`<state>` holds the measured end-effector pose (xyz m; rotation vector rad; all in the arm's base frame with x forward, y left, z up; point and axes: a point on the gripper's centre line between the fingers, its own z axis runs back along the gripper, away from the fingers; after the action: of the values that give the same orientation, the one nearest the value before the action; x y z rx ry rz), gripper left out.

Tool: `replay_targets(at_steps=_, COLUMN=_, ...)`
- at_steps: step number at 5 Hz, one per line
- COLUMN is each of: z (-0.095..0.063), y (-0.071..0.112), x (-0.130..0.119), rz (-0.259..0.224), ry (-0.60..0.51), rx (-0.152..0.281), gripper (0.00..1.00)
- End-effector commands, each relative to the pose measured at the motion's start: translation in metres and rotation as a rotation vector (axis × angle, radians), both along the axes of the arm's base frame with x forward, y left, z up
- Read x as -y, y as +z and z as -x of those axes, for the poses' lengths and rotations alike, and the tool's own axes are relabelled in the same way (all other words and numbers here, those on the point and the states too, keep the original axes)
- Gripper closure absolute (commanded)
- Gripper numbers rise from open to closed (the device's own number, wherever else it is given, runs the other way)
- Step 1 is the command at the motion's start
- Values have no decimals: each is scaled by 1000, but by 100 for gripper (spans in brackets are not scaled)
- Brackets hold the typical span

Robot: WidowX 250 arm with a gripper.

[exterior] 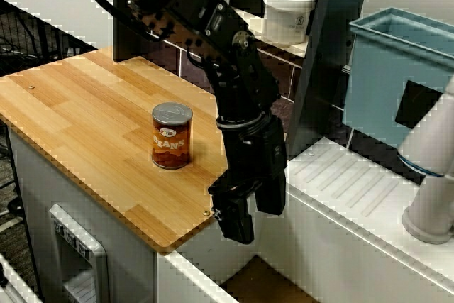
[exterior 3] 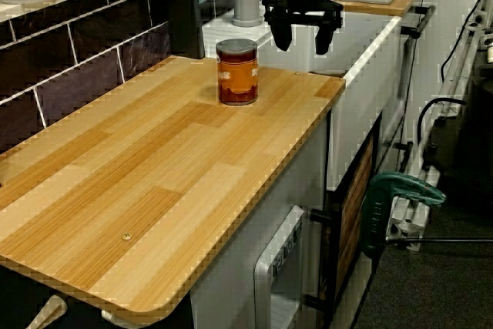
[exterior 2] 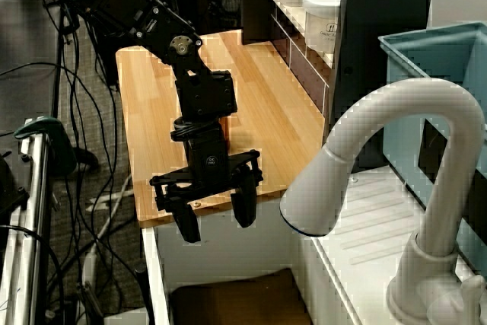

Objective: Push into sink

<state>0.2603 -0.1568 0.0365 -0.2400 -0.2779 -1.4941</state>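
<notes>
The can of beans point(exterior: 172, 135) stands upright on the wooden counter point(exterior: 85, 111), a little back from the edge that borders the sink point(exterior: 266, 285), so the push has not begun. The gripper point(exterior 2: 216, 215) hangs past that edge, over the sink opening, with its two fingers spread wide and nothing between them. It is near the can but clear of it — and on the sink side, which is the wrong side for pushing.

The step in hand looks like positioning. The next move likely calls for bringing the gripper round to the far side of the can, away from the sink, low enough to meet the can's wall, then sweeping it toward the edge. A contact too high could tip the can rather than slide it — a low, steady push seems safer.
</notes>
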Motion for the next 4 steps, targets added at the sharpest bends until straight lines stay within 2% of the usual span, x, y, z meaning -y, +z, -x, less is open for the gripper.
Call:
replay_targets(at_steps=1, z=0, y=0, x=0, rz=0, ry=0, rx=0, gripper=0)
replay_targets(at_steps=2, z=6, y=37, x=-22, rz=38, ry=56, rx=-14, gripper=0)
replay_targets(at_steps=3, z=14, y=66, x=-50, rz=89, ry=113, rx=-55, gripper=0)
replay_targets(at_steps=4, z=38, y=75, x=-72, rz=124, ry=169, rx=-24, gripper=0)
